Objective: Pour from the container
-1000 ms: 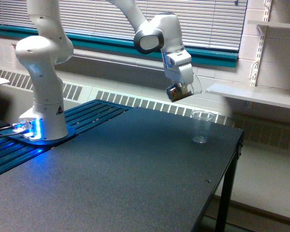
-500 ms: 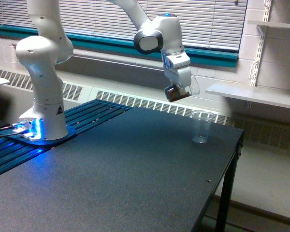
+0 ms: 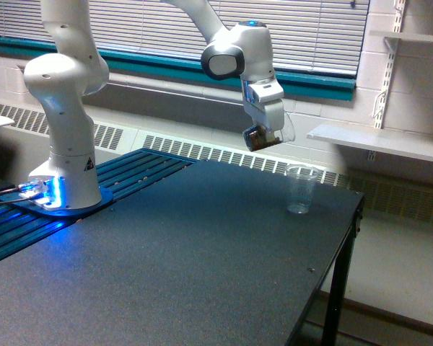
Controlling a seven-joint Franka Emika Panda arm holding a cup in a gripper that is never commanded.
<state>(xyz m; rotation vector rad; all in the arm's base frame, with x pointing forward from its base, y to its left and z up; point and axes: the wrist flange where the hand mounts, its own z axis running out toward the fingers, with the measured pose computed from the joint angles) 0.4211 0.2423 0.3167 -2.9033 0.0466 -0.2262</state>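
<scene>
While the container (image 3: pixel 260 138) hangs tilted in the air, brown bits showing through it, I see the gripper (image 3: pixel 267 135) clamped around it, fingers closed on its sides. It sits above the tall clear cup (image 3: pixel 301 189) and off toward the exterior view's left of it, well apart. That cup stands upright near the far edge of the dark table (image 3: pixel 173 274)

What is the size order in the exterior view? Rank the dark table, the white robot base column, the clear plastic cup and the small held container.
1. Dark table
2. White robot base column
3. Tall clear plastic cup
4. Small clear container of brown bits, slightly smaller than the cup.
</scene>
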